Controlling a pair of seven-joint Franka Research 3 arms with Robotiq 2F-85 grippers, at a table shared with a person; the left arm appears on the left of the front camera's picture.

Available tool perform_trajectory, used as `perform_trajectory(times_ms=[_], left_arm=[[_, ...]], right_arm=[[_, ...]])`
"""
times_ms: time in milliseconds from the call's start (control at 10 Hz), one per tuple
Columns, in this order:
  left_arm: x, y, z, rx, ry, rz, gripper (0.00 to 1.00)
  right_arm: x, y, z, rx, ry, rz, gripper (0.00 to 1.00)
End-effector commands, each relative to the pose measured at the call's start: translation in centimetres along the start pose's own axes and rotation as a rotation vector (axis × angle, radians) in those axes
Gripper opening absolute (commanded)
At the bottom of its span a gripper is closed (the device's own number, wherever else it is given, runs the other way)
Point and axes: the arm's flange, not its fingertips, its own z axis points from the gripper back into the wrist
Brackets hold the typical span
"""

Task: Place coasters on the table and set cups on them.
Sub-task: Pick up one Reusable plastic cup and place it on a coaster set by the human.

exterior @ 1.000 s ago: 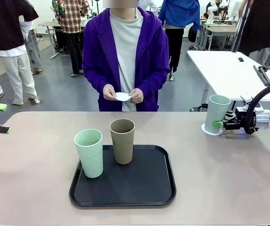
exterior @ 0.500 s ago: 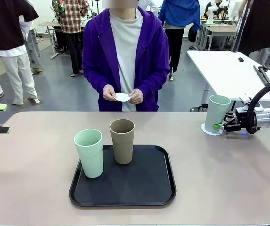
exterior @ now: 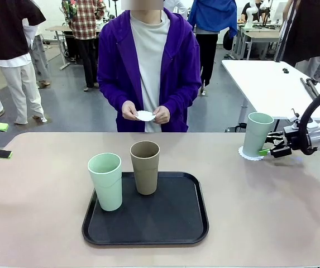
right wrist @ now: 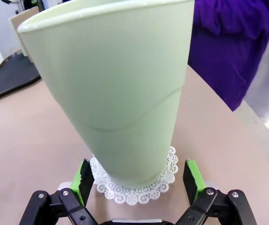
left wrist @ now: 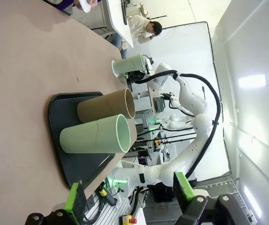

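A: Right wrist view is showing the right gripper [right wrist: 139, 180] with its fingers standing apart on either side of the mint cup [right wrist: 120, 93]. The cup is sitting on a lacy coaster [right wrist: 139, 193] on the table [right wrist: 26, 140].

B: A sideways swing is risking a pad clipping that tall cup, tipping it or dragging the coaster askew.

A: And the left gripper [left wrist: 129, 194]?

B: Its fingers are gaping too, holding nothing. The second mint cup [exterior: 105, 181] and the tan cup [exterior: 145, 167] are standing close together on the black tray [exterior: 165, 218], so reaching for one is risking a knock to the other.
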Motion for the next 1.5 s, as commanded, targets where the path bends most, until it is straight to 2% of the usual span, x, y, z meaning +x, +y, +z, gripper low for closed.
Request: perform_trajectory(times_ms=[0, 200, 400, 500, 600, 700, 900, 1400], left_arm=[[0.0, 0.0, 0.1, -0.009, -0.006, -0.013, 1.0], [0.0, 0.0, 0.1, -0.009, -0.006, -0.013, 1.0], [0.0, 0.0, 0.1, -0.009, -0.006, -0.013, 1.0], [0.0, 0.0, 0.1, -0.009, -0.006, -0.013, 1.0], [0.0, 0.0, 0.1, -0.009, -0.006, -0.013, 1.0], [0.0, 0.0, 0.1, -0.009, -0.006, -0.013, 1.0], [0.0, 0.0, 0.1, -0.009, -0.006, -0.013, 1.0], [0.0, 0.0, 0.1, -0.009, -0.006, -0.013, 1.0]], right_arm=[[1.0, 1.8, 1.2, -0.051, 0.082, -0.036, 1.0], [2.5, 3.6, 2.7, -0.08, 0.149, -0.078, 1.0], [5.9, 6.5, 3.5, -0.148, 0.227, -0.177, 1.0], [7.7, 8.3, 3.8, -0.199, 0.331, -0.242, 1.0], [9.7, 10.5, 3.8, -0.311, 0.508, -0.357, 1.0], [12.1, 12.4, 4.0, -0.383, 0.584, -0.448, 1.0], [17.2, 15.1, 4.0, -0.479, 0.664, -0.526, 1.0], [27.1, 19.7, 1.5, -0.597, 0.851, -0.556, 1.0]])
